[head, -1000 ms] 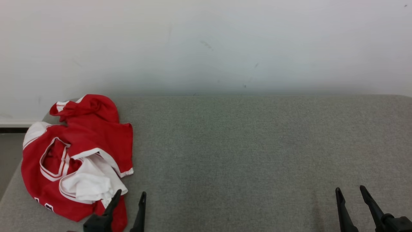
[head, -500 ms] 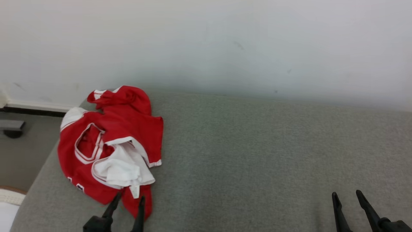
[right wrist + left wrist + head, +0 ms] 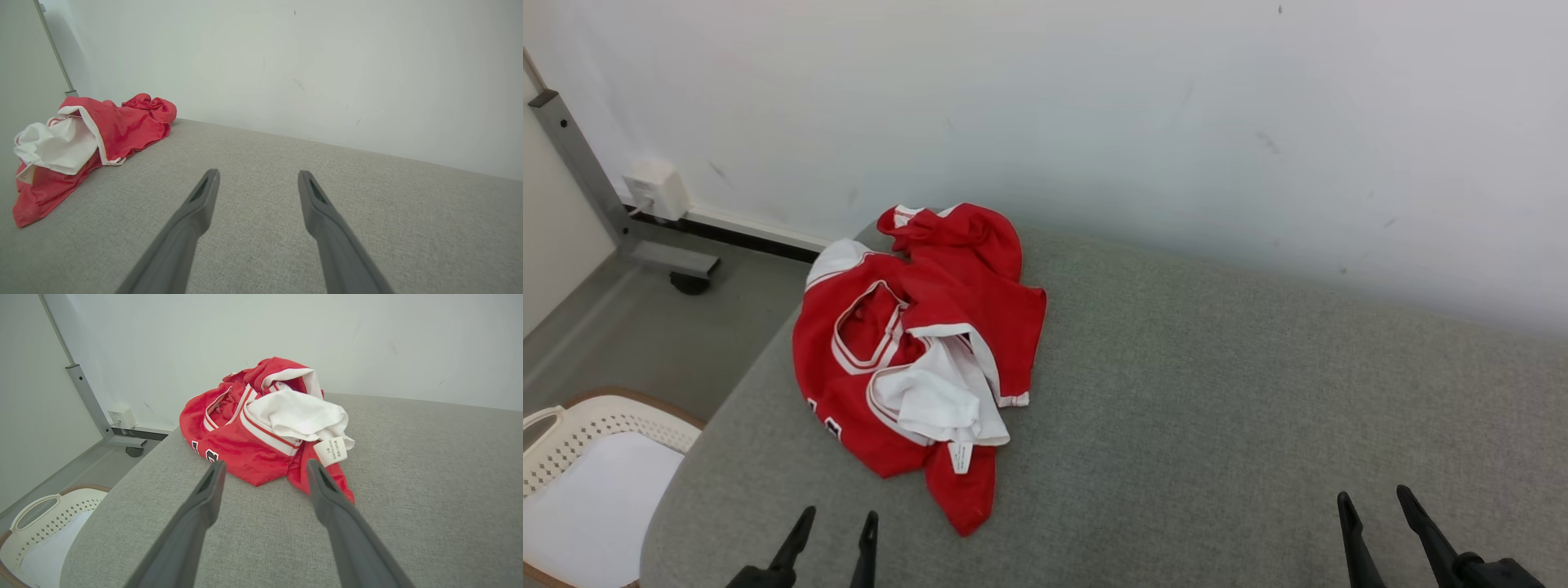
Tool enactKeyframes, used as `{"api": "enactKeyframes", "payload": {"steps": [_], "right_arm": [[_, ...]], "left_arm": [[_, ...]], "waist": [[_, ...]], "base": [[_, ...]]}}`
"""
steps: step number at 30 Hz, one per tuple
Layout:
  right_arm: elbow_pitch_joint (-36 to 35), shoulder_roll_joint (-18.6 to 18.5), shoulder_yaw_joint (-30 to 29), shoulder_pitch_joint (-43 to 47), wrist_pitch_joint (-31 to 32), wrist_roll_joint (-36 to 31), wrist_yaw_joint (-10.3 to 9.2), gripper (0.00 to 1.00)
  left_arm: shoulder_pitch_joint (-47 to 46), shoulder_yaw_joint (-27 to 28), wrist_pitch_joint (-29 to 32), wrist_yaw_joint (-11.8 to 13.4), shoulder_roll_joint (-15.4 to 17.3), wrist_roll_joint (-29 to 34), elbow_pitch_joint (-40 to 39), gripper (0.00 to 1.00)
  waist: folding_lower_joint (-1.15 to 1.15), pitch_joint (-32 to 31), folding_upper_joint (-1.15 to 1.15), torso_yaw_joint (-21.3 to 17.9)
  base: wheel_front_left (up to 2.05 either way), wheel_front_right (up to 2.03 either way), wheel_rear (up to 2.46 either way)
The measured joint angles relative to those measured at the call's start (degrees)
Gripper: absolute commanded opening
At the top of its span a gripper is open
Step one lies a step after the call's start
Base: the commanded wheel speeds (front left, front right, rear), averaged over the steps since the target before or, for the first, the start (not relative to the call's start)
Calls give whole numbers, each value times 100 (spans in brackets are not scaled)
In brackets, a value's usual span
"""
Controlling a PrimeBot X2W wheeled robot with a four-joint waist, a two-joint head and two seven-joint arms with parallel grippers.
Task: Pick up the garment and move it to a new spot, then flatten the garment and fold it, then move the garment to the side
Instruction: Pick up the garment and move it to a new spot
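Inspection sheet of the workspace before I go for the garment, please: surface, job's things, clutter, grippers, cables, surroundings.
surface: grey fabric top, flat, set against the wall.
job's things: red and white garment, crumpled in a heap at the top's left end, white label showing; not yet picked up.
clutter: nothing seen.
grippers: left gripper open and empty, just short of the garment; right gripper open and empty, over bare fabric, well away from the garment.
cables: nothing seen.
surroundings: white wall; basket on the floor to the left; metal post with a caster; white wall box.
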Motion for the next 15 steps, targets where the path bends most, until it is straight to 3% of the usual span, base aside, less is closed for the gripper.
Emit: {"api": "enactKeyframes", "payload": {"steps": [7,15], "right_arm": [[-33,19,105,-80,0,40,0,100],[-98,-68,199,-361,0,62,0,100]], "left_arm": [[-76,-15,0,-56,13,5,-12,100],[-1118,-208,0,-199,196,205,283,100]], "waist": [[0,129,0,-79],[0,571,0,-322]], "base": [[0,0,0],[0,0,0]]}}
